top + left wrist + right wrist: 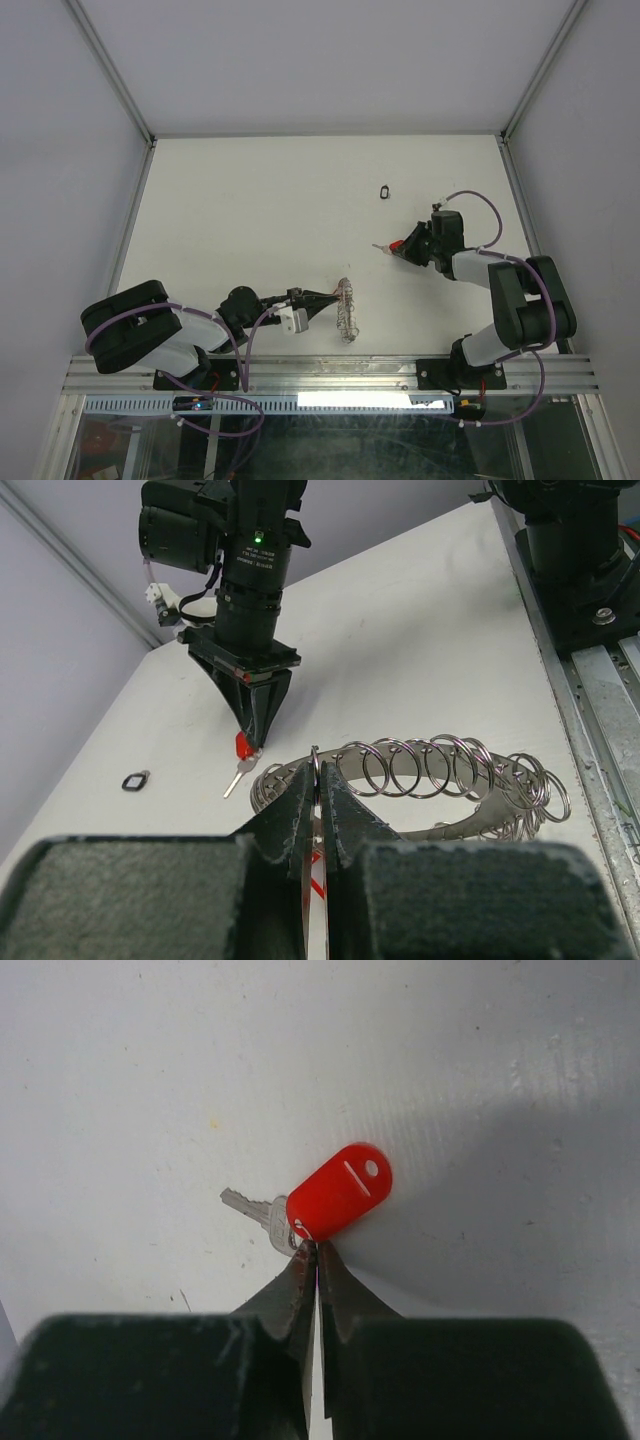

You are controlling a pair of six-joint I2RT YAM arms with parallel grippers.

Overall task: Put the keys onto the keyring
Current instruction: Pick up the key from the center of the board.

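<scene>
The keyring (pixel 346 308) is held tilted above the table's front, a grey band (pixel 455 828) fringed with many wire loops. My left gripper (pixel 320 775) is shut on one upright loop at the keyring's near rim; in the top view the left gripper (pixel 335 297) meets the ring from the left. A red-tagged key (pixel 338 1192) lies on the table, its silver blade (pixel 250 1208) pointing left. My right gripper (pixel 317 1250) is shut on the near end of the tag, where the key joins it. A black-tagged key (pixel 385 190) lies alone farther back.
The enclosure's metal posts and walls bound the white table (pixel 250 200) on three sides. The aluminium rail (pixel 330 372) with both arm bases runs along the near edge. In the left wrist view the right arm's wrist (pixel 250 600) stands just beyond the keyring.
</scene>
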